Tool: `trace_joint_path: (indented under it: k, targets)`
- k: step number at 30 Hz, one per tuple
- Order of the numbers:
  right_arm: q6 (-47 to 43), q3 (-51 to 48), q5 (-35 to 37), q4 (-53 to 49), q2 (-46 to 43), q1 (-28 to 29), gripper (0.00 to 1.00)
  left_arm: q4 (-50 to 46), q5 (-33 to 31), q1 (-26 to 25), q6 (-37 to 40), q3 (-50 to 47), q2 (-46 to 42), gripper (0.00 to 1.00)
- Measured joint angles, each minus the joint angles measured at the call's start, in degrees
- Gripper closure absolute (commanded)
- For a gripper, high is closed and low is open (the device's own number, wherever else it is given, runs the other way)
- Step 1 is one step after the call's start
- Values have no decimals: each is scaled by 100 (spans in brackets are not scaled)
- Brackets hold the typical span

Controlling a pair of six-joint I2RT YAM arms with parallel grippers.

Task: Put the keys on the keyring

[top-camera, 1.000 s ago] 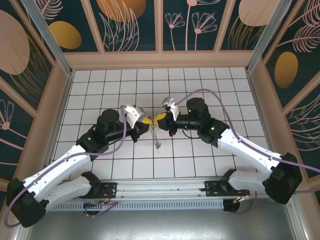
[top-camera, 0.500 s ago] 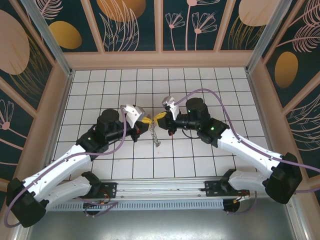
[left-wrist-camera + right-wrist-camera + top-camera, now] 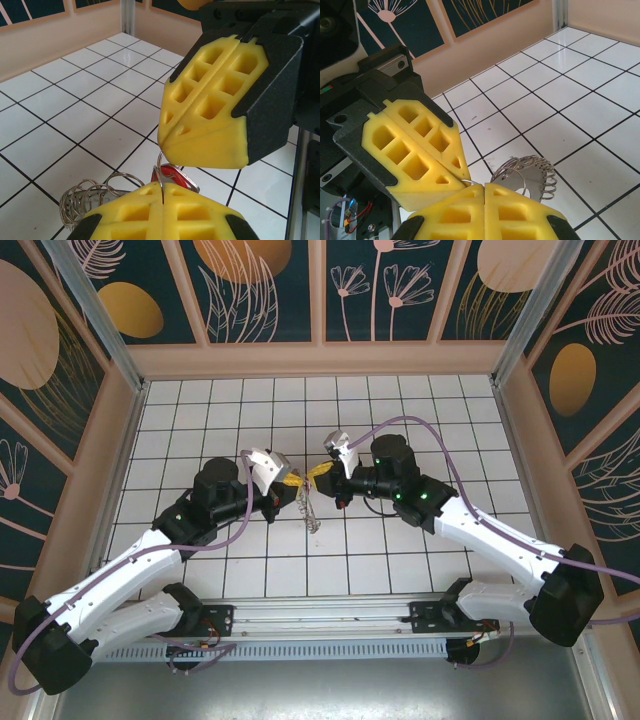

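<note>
Shut left jaws pinch the keyring (image 3: 82, 199) beside the key (image 3: 175, 176)

The left arm (image 3: 110, 585) and right arm (image 3: 500, 540) have glossy white link shells joined by black cylindrical motor housings. A purple cable (image 3: 405, 421) loops along each arm. The left gripper (image 3: 162, 194) and right gripper (image 3: 484, 192) carry yellow fingers (image 3: 210, 100) moulded with a grid of square pockets. They are backed by angular black carriers with a recessed screw (image 3: 340, 120).

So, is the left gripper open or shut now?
Shut: the left gripper's yellow fingers meet with no gap, pinching a thin wire loop.
</note>
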Motion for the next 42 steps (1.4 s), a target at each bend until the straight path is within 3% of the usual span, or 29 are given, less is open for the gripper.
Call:
trace_joint_path:
  k: [42]
  targets:
    - [-87,96,-37,-66,177,68,100,-20,-4,26,0,4,17,100]
